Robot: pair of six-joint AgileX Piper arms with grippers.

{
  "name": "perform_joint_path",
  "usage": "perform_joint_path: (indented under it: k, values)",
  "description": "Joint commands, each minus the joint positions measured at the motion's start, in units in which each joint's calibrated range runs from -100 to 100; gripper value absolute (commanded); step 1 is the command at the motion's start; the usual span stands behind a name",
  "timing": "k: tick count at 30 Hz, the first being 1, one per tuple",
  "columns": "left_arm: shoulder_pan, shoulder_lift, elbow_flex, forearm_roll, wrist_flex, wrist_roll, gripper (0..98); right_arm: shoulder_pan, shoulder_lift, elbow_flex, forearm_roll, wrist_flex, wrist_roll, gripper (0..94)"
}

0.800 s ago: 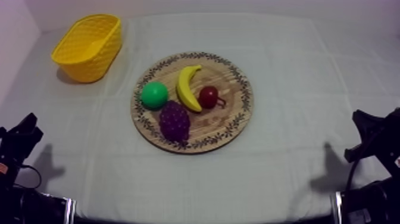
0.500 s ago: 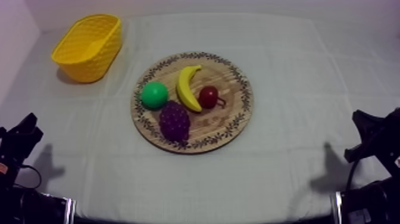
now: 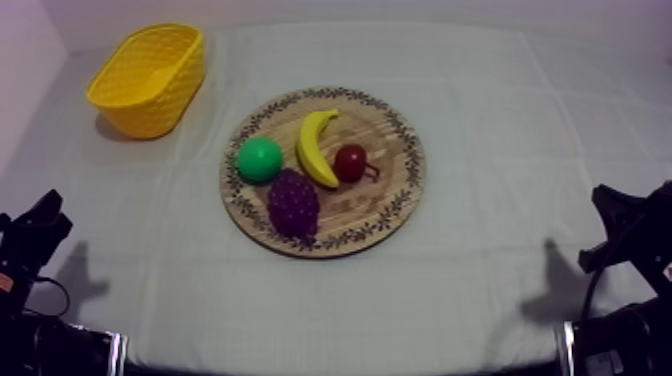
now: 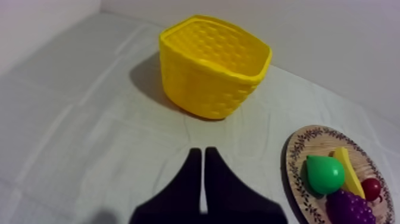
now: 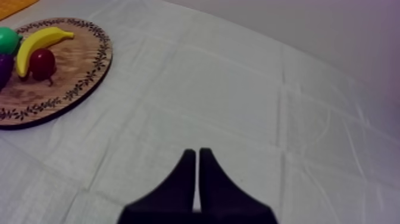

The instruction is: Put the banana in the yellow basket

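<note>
A counter (image 3: 500, 150) under a grey-white cloth carries a round wooden board (image 3: 372, 207) with a patterned rim near its middle and a yellow basket (image 3: 150, 80) standing upright toward its far left corner, well apart from the board. The banana (image 3: 315, 148) lies on the board, curved, with one tip toward the far rim. It sits between a green pear (image 3: 259, 159) on its left and a small red fruit (image 3: 350, 162) just beside it on its right. A bunch of purple grapes (image 3: 293, 202) rests at the near side of the board, close to the banana's lower end. The left claw (image 4: 199, 150) has its two black fingers pressed together as a narrow wedge, holding nothing, above bare cloth, with the basket beyond it and the board off to one side. The right claw (image 5: 194, 151) is likewise closed and holds nothing, over bare cloth, with the board farther off. In the top view both arms sit low at the near corners, so the banana is well apart from either claw.
</note>
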Motion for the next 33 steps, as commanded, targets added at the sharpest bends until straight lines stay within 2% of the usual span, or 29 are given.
perform_joint_path:
  k: [1,12,18,21,25,30,33]
  values:
    - [0.0,0.0,0.0,0.01,0.0,0.0,0.1,0.0,0.0,0.0,0.0,0.0,0.0,0.2]
    - [0.0,0.0,0.0,0.01,0.0,0.0,0.1,0.0,0.0,0.0,0.0,0.0,0.0,0.2]
    - [0.0,0.0,0.0,0.01,0.0,-1.5,0.1,0.0,0.0,0.0,0.0,0.0,0.0,0.2]
    - [-0.1,0.0,0.0,0.01,0.0,1.0,0.1,0.0,0.0,0.0,0.0,0.0,0.0,0.2]
    - [0.0,1.9,-0.6,0.04,-0.1,1.8,0.1,0.0,0.0,0.0,0.0,0.0,0.0,0.2]
    - [3.0,15.1,-11.5,-0.46,-0.5,0.4,0.1,0.0,0.0,0.0,0.0,0.0,0.0,0.2]
    - [5.9,25.9,-24.0,-1.25,2.8,0.2,0.1,0.0,0.0,0.0,0.0,0.0,0.0,0.2]
